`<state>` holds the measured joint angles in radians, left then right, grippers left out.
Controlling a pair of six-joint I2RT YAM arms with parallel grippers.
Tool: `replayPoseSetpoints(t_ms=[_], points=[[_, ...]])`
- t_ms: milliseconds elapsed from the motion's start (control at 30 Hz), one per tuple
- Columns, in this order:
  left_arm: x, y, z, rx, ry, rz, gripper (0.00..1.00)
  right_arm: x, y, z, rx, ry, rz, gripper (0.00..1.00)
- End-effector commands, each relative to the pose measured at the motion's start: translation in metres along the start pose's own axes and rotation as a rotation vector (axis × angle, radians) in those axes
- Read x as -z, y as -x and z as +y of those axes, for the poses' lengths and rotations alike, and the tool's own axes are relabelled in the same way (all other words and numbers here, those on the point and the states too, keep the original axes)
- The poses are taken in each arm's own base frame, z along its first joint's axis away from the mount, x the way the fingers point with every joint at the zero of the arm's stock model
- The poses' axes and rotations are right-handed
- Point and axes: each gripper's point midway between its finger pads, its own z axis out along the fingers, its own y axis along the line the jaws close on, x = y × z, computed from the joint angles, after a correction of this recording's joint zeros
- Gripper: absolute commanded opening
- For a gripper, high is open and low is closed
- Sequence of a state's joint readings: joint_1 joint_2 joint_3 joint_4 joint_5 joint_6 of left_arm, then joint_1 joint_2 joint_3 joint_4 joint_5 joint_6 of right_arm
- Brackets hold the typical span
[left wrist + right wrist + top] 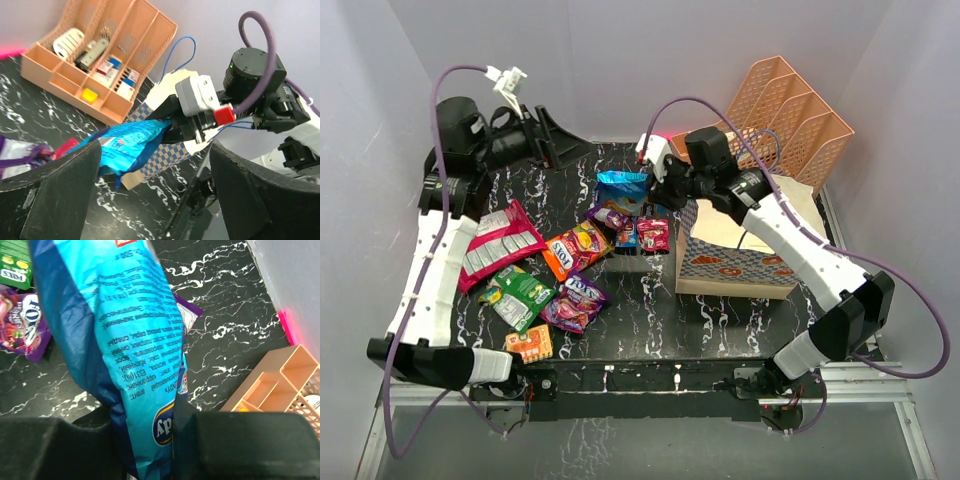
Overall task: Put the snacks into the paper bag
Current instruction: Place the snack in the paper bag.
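The blue packet is glossy, crinkled foil, a long flat pouch with small print down its face and a darker blue edge. One short end is pinched flat between the black pads of the right gripper, which is closed tight on it; the right wrist view shows the foil squeezed narrow where the fingers meet. From that grip the packet's long axis runs straight out from the jaws, roughly level and sagging a little, its free end pointing toward the left arm's side and away from the bag. It hangs above the black, white-veined marble-look table, over the far end of the snack pile, with nothing under it touching it that can be seen. The bag, of cream paper with a blue checkered band and orange motifs, sits just right of the gripper, and the right arm reaches across its top. The left gripper is raised at the far left, well apart from the packet, its broad matte black fingers spread wide with nothing between them. On the table lie other shiny packets: a ribbed pink packet, an orange packet, a green packet and a purple packet, overlapping loosely. A peach mesh organizer with slanted compartments stands behind the bag.
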<state>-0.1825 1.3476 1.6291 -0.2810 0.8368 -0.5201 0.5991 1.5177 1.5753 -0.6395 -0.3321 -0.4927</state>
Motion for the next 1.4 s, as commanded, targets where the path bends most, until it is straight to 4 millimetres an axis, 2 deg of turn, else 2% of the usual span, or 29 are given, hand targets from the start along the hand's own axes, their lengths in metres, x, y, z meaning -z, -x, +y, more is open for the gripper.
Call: replayPoseSetpoints(t_ms=[0,267,433,533,700,933,1067,1200,1367], points=[[0.032,0.024,-0.026,-0.194,0.003,-0.074,0.89,0.100,0.123,-0.026,0.076,-0.112,-0.386,0.08],[0.049,0.025,-0.013,-0.257,0.093,-0.101,0.91,0.165,0.153,-0.033,0.052,-0.157,-0.488,0.08],[0.050,0.023,-0.006,-0.274,0.111,-0.100,0.91,0.201,0.159,-0.044,0.053,-0.241,-0.509,0.08],[0.048,0.018,0.002,-0.279,0.127,-0.090,0.91,0.226,0.154,-0.051,0.059,-0.313,-0.500,0.08],[0.046,0.011,0.018,-0.281,0.164,-0.078,0.91,0.262,0.125,-0.062,0.065,-0.483,-0.411,0.08],[0.042,0.003,0.034,-0.272,0.191,-0.066,0.92,0.301,0.077,-0.062,0.058,-0.665,-0.267,0.08],[0.040,0.000,0.040,-0.262,0.197,-0.060,0.91,0.300,0.044,-0.053,0.032,-0.659,-0.180,0.08],[0.040,-0.001,0.041,-0.257,0.197,-0.060,0.91,0.290,0.011,-0.045,0.004,-0.632,-0.092,0.08],[0.042,-0.002,0.041,-0.257,0.198,-0.065,0.91,0.274,-0.019,-0.045,-0.033,-0.606,-0.003,0.08]])
